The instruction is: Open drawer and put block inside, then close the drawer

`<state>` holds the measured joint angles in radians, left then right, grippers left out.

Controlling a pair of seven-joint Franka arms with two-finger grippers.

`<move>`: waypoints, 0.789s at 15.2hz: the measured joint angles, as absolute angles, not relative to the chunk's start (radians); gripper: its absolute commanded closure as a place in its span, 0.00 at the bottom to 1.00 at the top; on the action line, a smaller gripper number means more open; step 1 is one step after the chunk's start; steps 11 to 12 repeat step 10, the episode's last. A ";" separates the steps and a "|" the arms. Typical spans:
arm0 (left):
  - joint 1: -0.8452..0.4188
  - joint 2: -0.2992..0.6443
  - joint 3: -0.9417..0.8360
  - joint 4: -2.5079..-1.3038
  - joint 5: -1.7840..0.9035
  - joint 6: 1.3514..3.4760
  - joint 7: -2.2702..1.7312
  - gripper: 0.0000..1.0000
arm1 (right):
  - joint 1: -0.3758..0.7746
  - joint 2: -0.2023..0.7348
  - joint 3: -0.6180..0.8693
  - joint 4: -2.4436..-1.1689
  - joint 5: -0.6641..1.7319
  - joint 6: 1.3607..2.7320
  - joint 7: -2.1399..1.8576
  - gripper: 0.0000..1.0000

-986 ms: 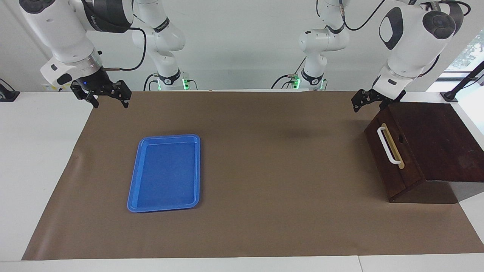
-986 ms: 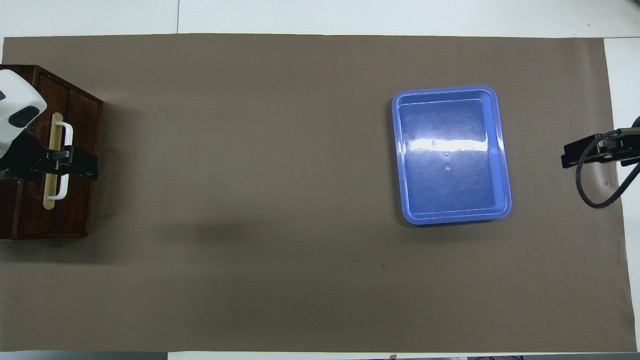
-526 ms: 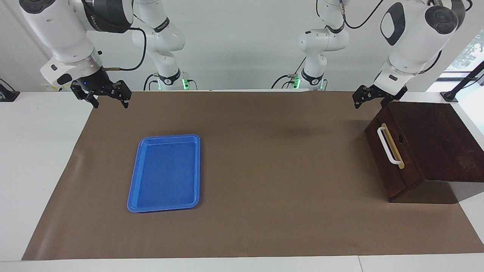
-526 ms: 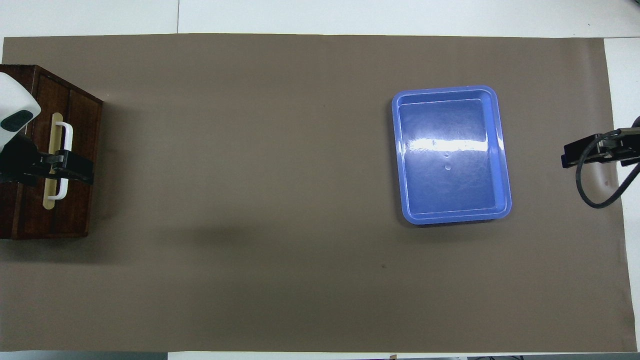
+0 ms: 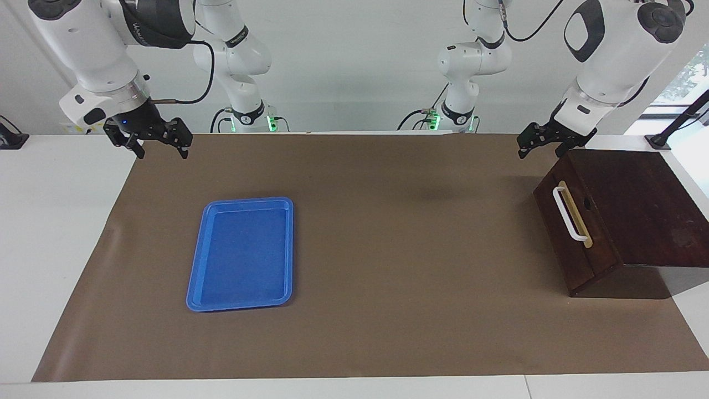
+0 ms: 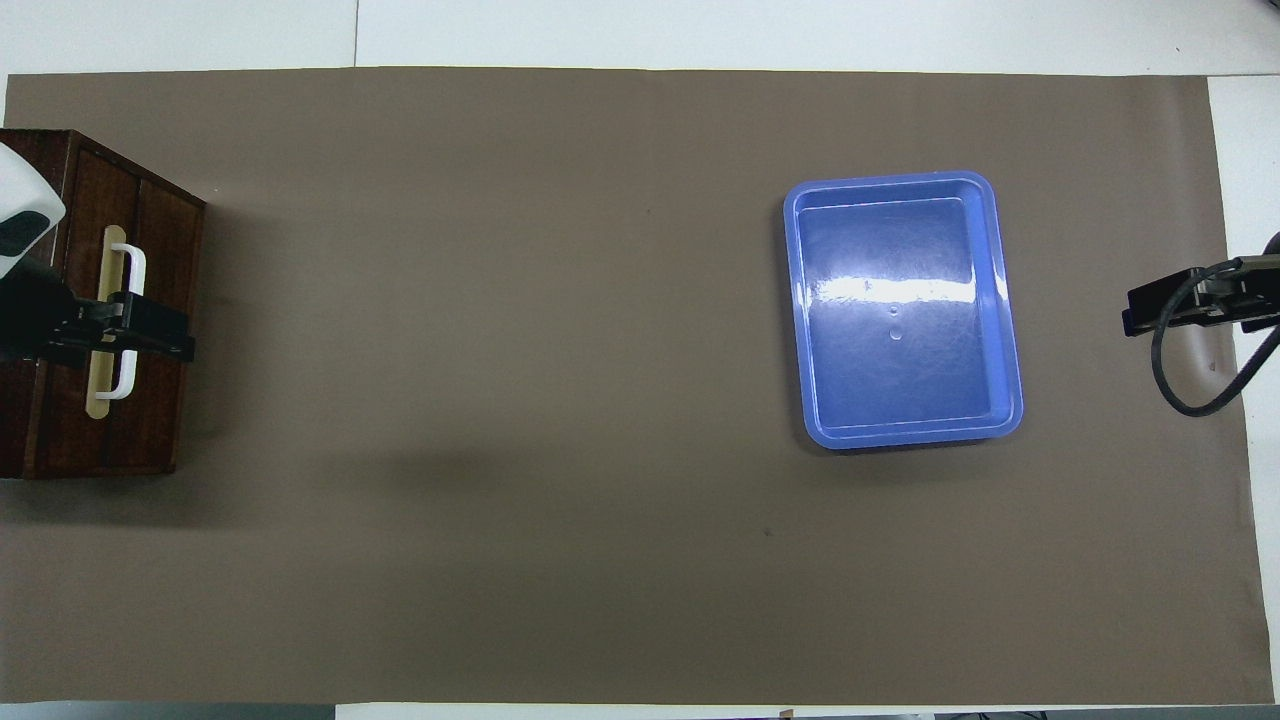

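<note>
The drawer [image 5: 573, 221] is closed in its dark wooden box [image 5: 637, 210] at the left arm's end of the brown mat [image 5: 388, 249], and wide bare mat lies between it and the blue tray [image 5: 241, 254], which holds nothing. The left gripper [image 5: 545, 141] hangs over the box's handle side, fingers apart and holding nothing. The right gripper [image 5: 160, 145] waits, fingers apart, over the mat's edge at its own end; the block is not visible.

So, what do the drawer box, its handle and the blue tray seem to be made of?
The drawer box looks like dark stained wood, with faint grain and a dull sheen. Its handle seems to be smooth white plastic, perhaps painted metal, on a pale tan strip. The blue tray looks like glossy moulded plastic: it mirrors the ceiling light.
</note>
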<state>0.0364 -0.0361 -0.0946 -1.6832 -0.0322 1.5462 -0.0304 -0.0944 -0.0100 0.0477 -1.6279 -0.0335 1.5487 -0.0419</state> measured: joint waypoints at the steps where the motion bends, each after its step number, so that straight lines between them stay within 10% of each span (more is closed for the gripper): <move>1: 0.036 -0.038 -0.095 -1.683 -0.032 1.547 -0.030 0.00 | -0.094 -0.010 0.048 -1.628 -0.034 1.549 -0.042 0.00; 12: 0.036 -0.041 -0.100 -1.683 -0.032 1.604 -0.028 0.00 | -0.094 -0.010 0.048 -1.628 -0.030 1.549 -0.042 0.00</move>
